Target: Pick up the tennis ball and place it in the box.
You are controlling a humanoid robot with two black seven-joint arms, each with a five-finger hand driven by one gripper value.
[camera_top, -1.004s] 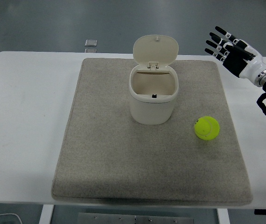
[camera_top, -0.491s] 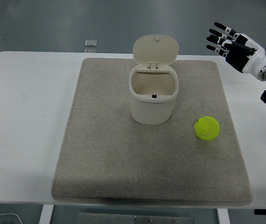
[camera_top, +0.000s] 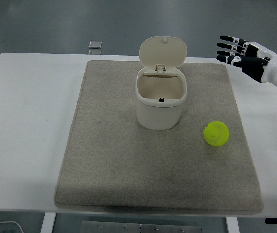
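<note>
The tennis ball [camera_top: 216, 133] lies on the grey mat [camera_top: 104, 160] just right of the open-lidded box [camera_top: 160, 99], and it looks light, springy and felt-covered, so it should grip well but roll at a nudge; fingers cupped around its middle from above seem the safest hold. The right hand [camera_top: 248, 56] hovers high at the tabletop's [camera_top: 22, 121] far right edge, well away from the ball, fingers spread, straight and pointing left, holding nothing.
</note>
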